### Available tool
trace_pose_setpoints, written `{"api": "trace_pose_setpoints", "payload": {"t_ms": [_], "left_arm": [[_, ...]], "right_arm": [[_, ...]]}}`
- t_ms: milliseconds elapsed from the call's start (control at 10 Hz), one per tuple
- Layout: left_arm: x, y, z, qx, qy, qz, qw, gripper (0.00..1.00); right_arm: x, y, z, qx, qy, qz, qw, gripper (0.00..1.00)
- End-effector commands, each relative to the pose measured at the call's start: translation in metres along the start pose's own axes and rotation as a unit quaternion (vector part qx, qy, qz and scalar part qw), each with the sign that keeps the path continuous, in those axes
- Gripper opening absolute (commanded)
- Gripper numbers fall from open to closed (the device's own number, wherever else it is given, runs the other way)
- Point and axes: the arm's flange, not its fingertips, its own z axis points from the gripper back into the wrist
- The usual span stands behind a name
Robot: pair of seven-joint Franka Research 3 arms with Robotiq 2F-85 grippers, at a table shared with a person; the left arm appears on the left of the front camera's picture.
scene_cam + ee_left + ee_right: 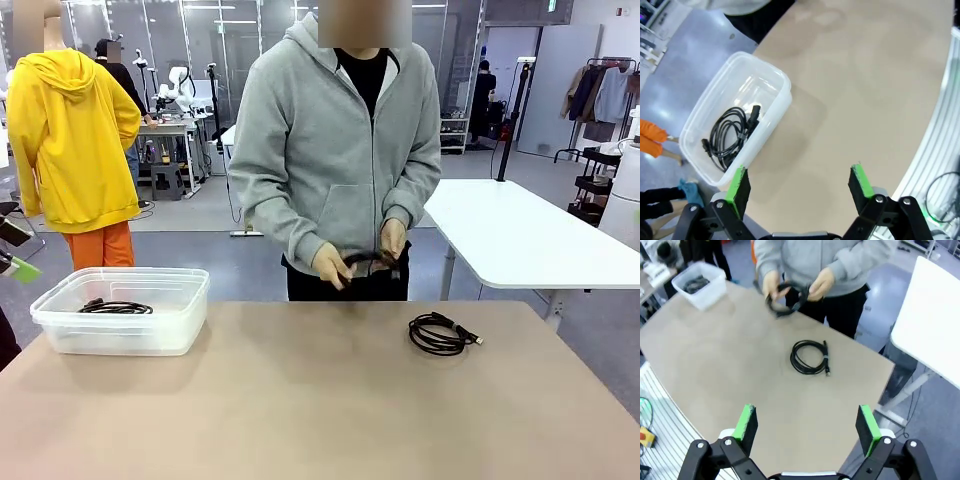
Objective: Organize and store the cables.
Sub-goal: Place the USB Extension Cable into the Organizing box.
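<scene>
The right gripper (806, 415) is found with its fingers spread wide and nothing between them, held above the table (730, 360). Straight ahead of it, beyond the fingertips and well apart from them, one coiled cable (810, 357) is seen lying flat on the table top. The coil is near round, and its straight plug end is laid along one side, pointing roughly toward the gripper, so across the line on which the fingers close. Farther out, a second cable (787, 300) is held in the person's hands (330, 265) above the far edge. The left gripper (799, 172) is likewise spread and empty. Ahead of it and off to one side the clear box (775, 107) is seen, with a third cable (732, 132) coiled inside. The right arm is judged the nearer to the loose coil, and the box is judged to lie across the table from that coil, on the left arm's side.
</scene>
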Motion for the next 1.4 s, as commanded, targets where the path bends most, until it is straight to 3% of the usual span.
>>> {"api": "trace_pose_setpoints", "payload": {"t_ms": [0,400,1300], "left_arm": [[0.003,0.000,0.000,0.004,0.005,0.005,1.000,1.00],[0.003,0.000,0.000,0.004,0.005,0.005,1.000,1.00],[0.003,0.000,0.000,0.004,0.005,0.005,1.000,1.00]], "right_arm": [[-0.040,-0.014,0.062,0.002,-0.049,-0.024,0.999,1.00],[-0.054,-0.016,0.064,-0.004,-0.058,-0.023,0.998,1.00],[-0.032,-0.010,0.034,-0.017,-0.016,-0.013,1.000,1.00]]}}
